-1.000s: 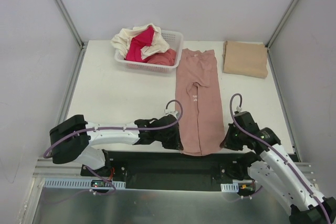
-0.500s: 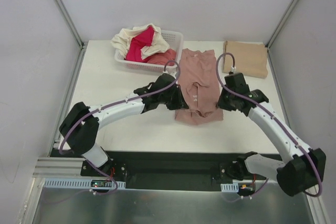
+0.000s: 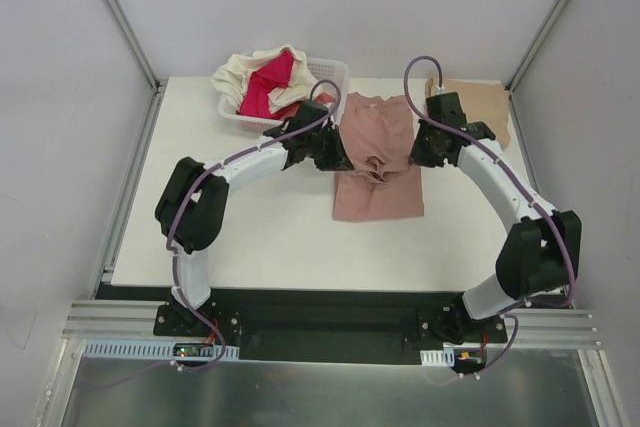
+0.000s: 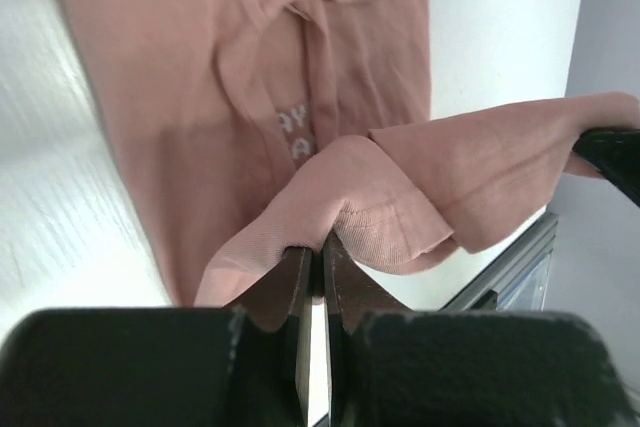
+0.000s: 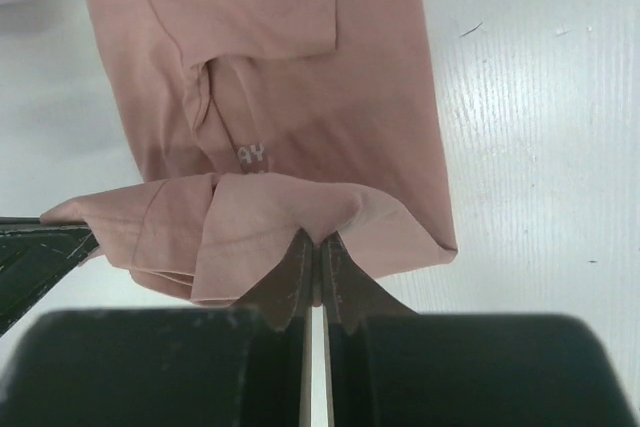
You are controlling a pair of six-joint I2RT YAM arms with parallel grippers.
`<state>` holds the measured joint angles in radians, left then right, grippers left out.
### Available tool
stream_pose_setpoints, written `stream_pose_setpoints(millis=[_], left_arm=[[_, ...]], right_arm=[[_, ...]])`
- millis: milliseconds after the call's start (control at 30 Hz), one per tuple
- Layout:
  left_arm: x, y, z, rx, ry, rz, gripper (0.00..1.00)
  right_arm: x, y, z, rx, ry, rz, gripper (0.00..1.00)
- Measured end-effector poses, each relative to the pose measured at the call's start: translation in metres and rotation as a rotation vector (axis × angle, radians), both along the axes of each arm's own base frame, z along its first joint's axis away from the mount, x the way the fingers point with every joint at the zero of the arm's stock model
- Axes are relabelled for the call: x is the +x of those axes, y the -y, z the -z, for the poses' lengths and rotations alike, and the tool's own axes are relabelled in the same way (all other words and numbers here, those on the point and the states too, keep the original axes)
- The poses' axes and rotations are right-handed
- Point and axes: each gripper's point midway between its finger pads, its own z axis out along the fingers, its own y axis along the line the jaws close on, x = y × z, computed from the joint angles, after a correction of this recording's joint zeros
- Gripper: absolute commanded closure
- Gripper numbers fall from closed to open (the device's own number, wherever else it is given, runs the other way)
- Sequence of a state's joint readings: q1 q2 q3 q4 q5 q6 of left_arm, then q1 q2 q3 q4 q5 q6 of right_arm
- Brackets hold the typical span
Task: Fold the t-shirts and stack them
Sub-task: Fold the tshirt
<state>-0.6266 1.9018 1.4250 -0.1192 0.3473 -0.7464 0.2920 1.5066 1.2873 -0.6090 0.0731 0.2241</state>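
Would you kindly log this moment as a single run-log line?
dusty-pink cotton t-shirt: near end lifted over its middle | left gripper: shut on its left corner | right gripper: shut on its right corner

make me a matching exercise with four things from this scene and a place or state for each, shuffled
Things:
1. pink t-shirt
2. tan t-shirt
3. basket
4. left gripper

Place or state:
a. far right, folded flat
b. far left, white lattice
c. shut on pink cloth
d. middle, near end raised and doubled back

Pairs: 1-d, 2-a, 3-b, 4-c
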Motion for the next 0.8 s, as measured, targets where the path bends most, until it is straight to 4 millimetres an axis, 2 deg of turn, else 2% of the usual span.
stream_pose_setpoints(millis=[167, 400, 533, 600, 633, 667, 700, 767, 800], left_arm=[[0.012, -0.008, 0.018, 0.022, -0.038, -0.014, 0.97], [0.019, -0.009, 0.030, 0.047, -0.050, -0.013, 0.91], [0.022, -0.011, 0.042, 0.073, -0.064, -0.024, 0.87], [0.026, -0.010, 0.048, 0.084, -0.069, -0.030, 0.84], [0.028, -0.009, 0.050, 0.087, -0.069, -0.032, 0.81], [0.030, -0.008, 0.052, 0.089, -0.070, -0.032, 0.72], [0.031, -0.008, 0.053, 0.091, -0.070, -0.034, 0.58], [0.034, -0.008, 0.054, 0.100, -0.062, -0.036, 0.41], [0.035, -0.009, 0.054, 0.103, -0.061, -0.040, 0.32]], right_arm=[[0.018, 0.006, 0.021, -0.001, -0.053, 0.013, 1.00], [0.034, 0.008, 0.053, -0.004, -0.133, 0.015, 0.99], [0.040, 0.009, 0.061, -0.004, -0.149, 0.019, 0.98], [0.043, 0.009, 0.063, -0.005, -0.151, 0.022, 0.93], [0.045, 0.009, 0.064, -0.005, -0.152, 0.022, 0.89], [0.047, 0.008, 0.065, -0.005, -0.151, 0.023, 0.79], [0.049, 0.008, 0.065, -0.004, -0.151, 0.024, 0.75], [0.054, 0.008, 0.065, -0.001, -0.147, 0.028, 0.61], [0.056, 0.008, 0.065, 0.000, -0.145, 0.030, 0.57]])
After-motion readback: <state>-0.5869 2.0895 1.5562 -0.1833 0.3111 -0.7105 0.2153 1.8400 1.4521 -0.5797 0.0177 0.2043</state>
